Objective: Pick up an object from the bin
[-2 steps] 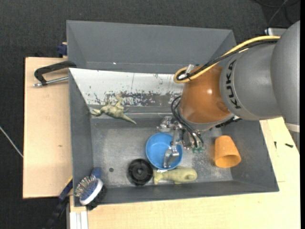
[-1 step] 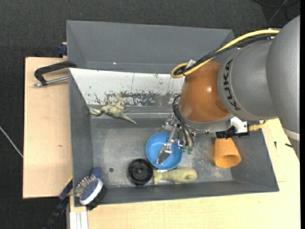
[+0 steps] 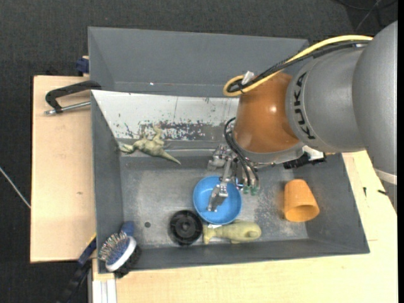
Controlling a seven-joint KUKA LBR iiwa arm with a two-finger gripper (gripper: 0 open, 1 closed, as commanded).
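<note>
Hovering over the blue bowl [image 3: 205, 202], the gripper [image 3: 221, 194] is pointing down into it; how wide it's set can't be told. Black disc [image 3: 185, 226] is lying just below-left of the gripper and a pale yellow-green toy [image 3: 235, 233] just below, both beside the bowl. Orange cup [image 3: 298, 201] is lying to its right, dinosaur [image 3: 150, 147] up-left, brush [image 3: 118, 251] far down-left in the bin [image 3: 158, 188] corner

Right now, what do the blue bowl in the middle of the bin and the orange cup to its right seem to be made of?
The blue bowl looks like plastic, smooth and slightly glossy: its colour is bright and even, with a soft sheen. The orange cup is probably plastic too, with a duller satin finish and one uniform colour. Looks alone cannot confirm either.
</note>
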